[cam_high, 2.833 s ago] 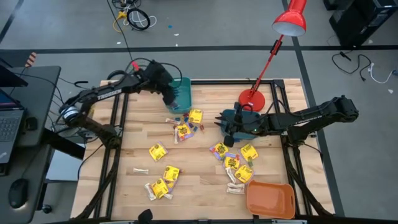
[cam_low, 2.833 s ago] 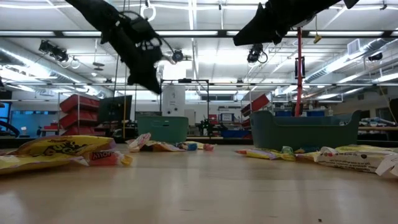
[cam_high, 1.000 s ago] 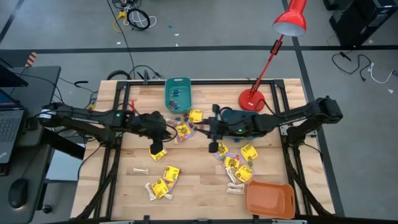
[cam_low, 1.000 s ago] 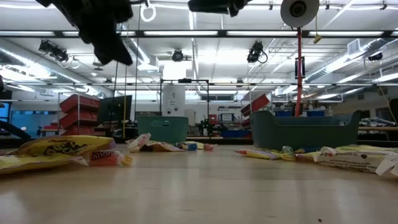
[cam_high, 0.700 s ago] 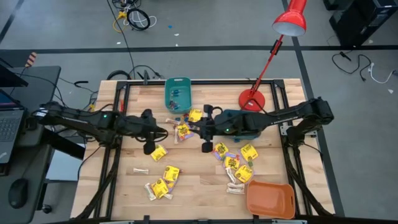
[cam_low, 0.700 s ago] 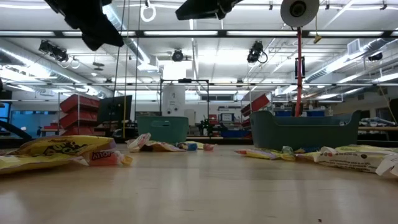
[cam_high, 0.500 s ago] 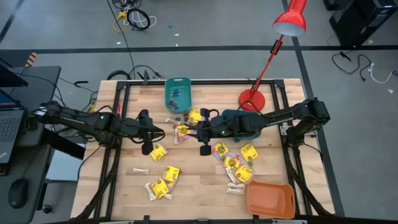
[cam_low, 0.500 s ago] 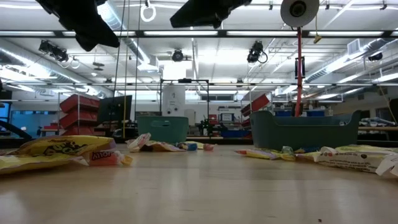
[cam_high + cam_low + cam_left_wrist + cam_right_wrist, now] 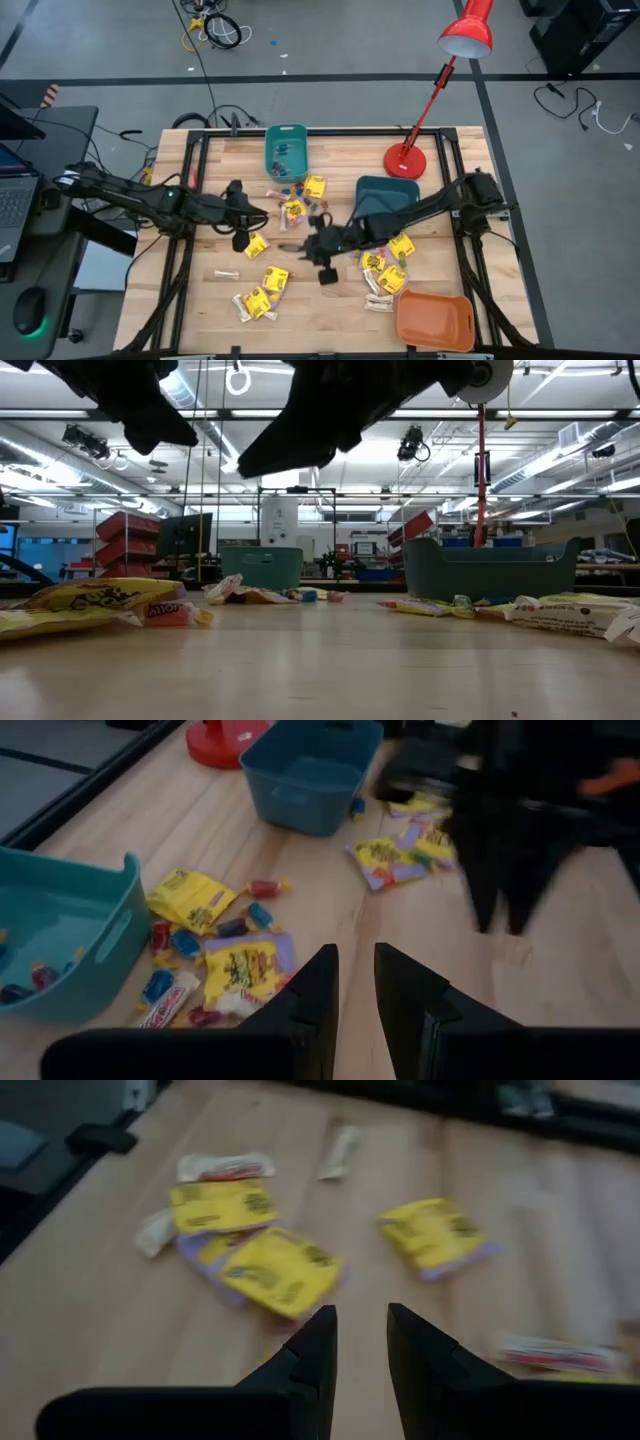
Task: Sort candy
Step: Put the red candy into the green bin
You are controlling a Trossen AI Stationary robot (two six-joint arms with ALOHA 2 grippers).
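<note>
The candy lies scattered on the wooden table: yellow packets (image 9: 255, 245) (image 9: 273, 280) (image 9: 400, 243), small coloured pieces (image 9: 290, 190) and pale sticks (image 9: 228, 273). My left gripper (image 9: 266, 212) hovers at the table's left-middle, above the packets beside the teal bin (image 9: 60, 950). Its fingers (image 9: 355, 990) stand a little apart with nothing between them. My right gripper (image 9: 304, 255) reaches across to the table's middle, above the packets (image 9: 280, 1270). Its fingers (image 9: 357, 1345) are also slightly apart and empty.
A teal bin (image 9: 286, 150) with a few sweets stands at the far middle, a dark blue bin (image 9: 385, 190) right of centre, an orange bin (image 9: 434, 320) at the near right corner. A red desk lamp (image 9: 405, 160) stands at the far right. The two arms come close at mid-table.
My right gripper has come down and swung toward the table's near-left, from beside the dark blue bin to over the middle packets, tipping further downward. My left gripper has moved from by the teal bin toward the table's near side. No candy has moved.
</note>
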